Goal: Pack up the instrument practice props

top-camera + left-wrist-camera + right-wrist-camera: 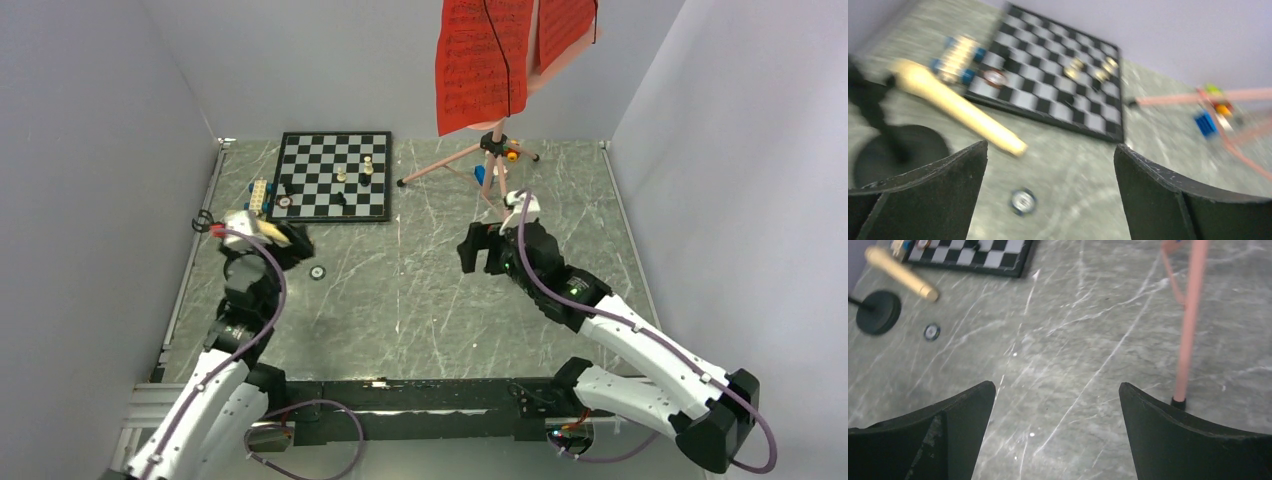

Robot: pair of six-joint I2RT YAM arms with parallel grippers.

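2 red pages [484,65] cropped above.

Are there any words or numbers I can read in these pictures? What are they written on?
No word or number can be read anywhere.
red sheet-music pages: rows of printed music, too small to read.
small round disc on the table: pale centre, too blurred to read.
chessboard: plain squares, no letters or numbers visible.
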